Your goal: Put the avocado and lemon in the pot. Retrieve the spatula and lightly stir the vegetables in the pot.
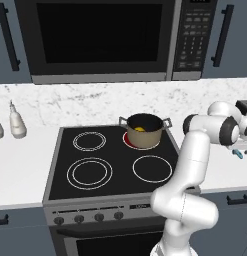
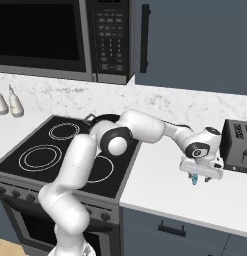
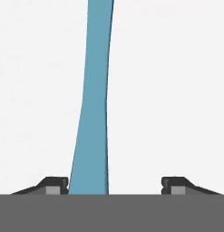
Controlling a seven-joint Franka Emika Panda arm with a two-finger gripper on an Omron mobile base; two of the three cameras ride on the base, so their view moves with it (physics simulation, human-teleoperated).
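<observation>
The tan-brown pot (image 1: 143, 131) stands on the stove's back right burner, which glows red, and the yellow lemon (image 1: 139, 129) lies inside it. The avocado is hidden. The teal spatula (image 3: 94, 99) lies on the white counter right of the stove, a bit of it showing as the spatula (image 2: 194, 178) under the hand. My gripper (image 3: 114, 185) hangs low over it, fingers on either side of the handle. The left fingertip is at the handle's edge and the right one stands well apart. The gripper (image 2: 200, 176) is open.
A dark toaster (image 2: 238, 145) stands on the counter just right of the hand. The black cooktop (image 1: 115, 155) lies to the left, with two bottles (image 1: 17, 122) beyond it on the left counter. A microwave (image 1: 105, 35) hangs above the stove.
</observation>
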